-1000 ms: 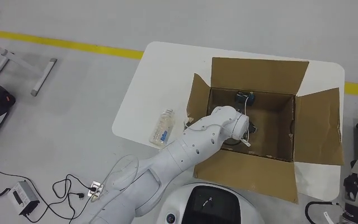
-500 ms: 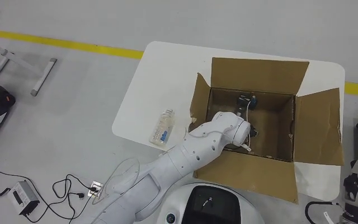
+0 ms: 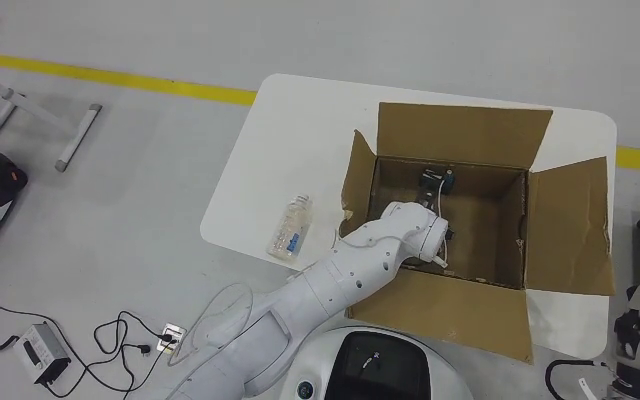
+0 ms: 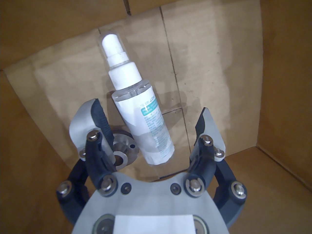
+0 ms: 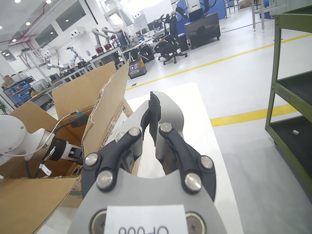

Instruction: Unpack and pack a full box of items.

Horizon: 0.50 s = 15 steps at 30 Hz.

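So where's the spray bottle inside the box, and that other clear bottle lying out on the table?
spray bottle (image 4: 145, 125), left wrist view, on its labelled body.
clear bottle (image 3: 289, 228), top view, on the middle of its body.

The left arm (image 3: 340, 275) runs from the lower left of the top view up to mid-frame. There its white wrist (image 3: 418, 222) bends over and points steeply downward. The left tool (image 4: 150, 109) hangs below it with its two fingers (image 4: 97, 120) spread wide apart, dark pads turned inward toward each other. The right tool (image 5: 151, 113) is held roughly level, pointing away from the body, its grey fingers (image 5: 170, 113) pressed together so the ribbed pads meet at the tips.
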Each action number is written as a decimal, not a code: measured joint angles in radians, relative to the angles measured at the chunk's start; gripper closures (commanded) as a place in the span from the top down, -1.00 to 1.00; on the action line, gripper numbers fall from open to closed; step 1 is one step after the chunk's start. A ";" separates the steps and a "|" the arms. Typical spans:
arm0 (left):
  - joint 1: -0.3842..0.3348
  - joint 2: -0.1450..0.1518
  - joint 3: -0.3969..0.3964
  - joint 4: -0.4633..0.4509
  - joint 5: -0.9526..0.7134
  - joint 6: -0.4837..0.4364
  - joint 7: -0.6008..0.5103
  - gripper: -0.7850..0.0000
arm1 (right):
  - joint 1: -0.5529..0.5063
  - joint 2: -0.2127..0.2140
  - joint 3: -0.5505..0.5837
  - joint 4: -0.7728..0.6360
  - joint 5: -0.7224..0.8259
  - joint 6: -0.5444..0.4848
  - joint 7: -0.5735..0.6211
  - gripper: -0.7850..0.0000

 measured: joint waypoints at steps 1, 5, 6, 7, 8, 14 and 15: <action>0.001 -0.001 -0.001 0.001 0.002 0.001 -0.001 0.22 | 0.000 0.000 0.000 0.000 0.000 0.000 0.000 -1.00; 0.005 -0.005 -0.005 0.006 0.011 0.003 -0.004 -0.04 | 0.000 0.000 0.000 0.000 0.000 0.000 0.000 -1.00; 0.005 -0.006 -0.006 0.007 0.013 0.003 -0.004 -0.05 | 0.000 0.000 0.000 0.000 0.000 0.000 0.000 -1.00; 0.006 -0.007 -0.008 0.009 0.015 0.003 -0.004 -0.08 | 0.000 0.000 0.000 0.000 0.000 0.000 0.000 -1.00; 0.007 -0.008 -0.009 0.010 0.017 0.003 -0.004 -0.15 | 0.000 0.000 0.000 0.000 0.000 0.000 0.000 -1.00; 0.009 -0.014 -0.018 0.013 0.030 -0.001 -0.009 -1.00 | 0.000 0.000 0.000 0.000 0.000 0.000 0.000 -1.00; 0.009 -0.014 -0.019 0.008 0.032 -0.001 -0.012 -1.00 | 0.000 0.000 0.000 0.000 0.000 0.000 0.000 -1.00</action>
